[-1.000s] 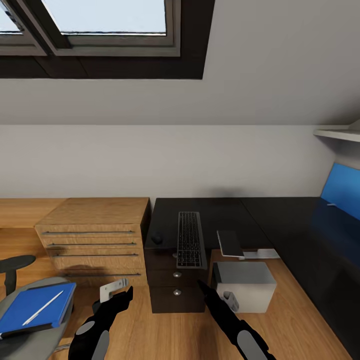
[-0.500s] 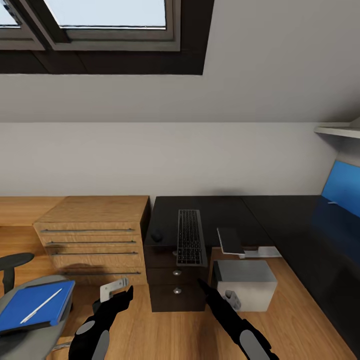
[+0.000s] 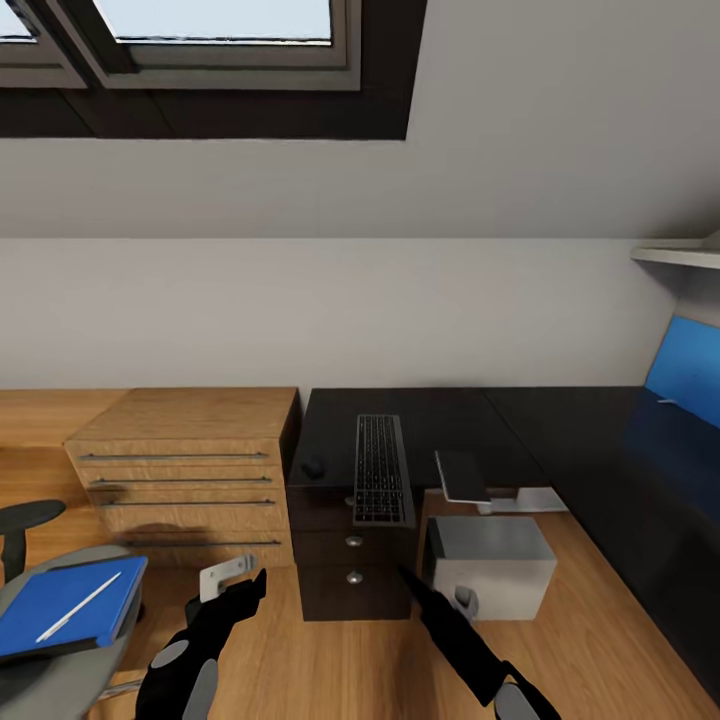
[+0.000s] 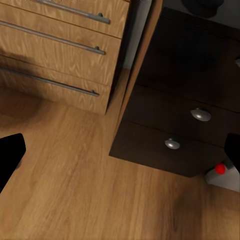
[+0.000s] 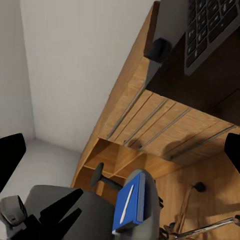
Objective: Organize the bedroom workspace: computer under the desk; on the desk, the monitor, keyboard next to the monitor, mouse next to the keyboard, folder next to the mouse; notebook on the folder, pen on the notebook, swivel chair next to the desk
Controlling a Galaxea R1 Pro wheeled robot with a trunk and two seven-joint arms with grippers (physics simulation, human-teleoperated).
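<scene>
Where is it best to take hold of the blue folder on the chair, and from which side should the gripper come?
Probably by its edge nearest the robot. The folder lies flat on the swivel chair seat, so a finger could slip under there. The left gripper is nearer. Keep it level: the pen lies loose on top.

one keyboard (image 3: 381,468), one mouse (image 3: 314,467), one folder (image 3: 62,609), one pen (image 3: 78,607)

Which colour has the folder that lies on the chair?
Bright blue; the folder shows best in the head view.
</scene>
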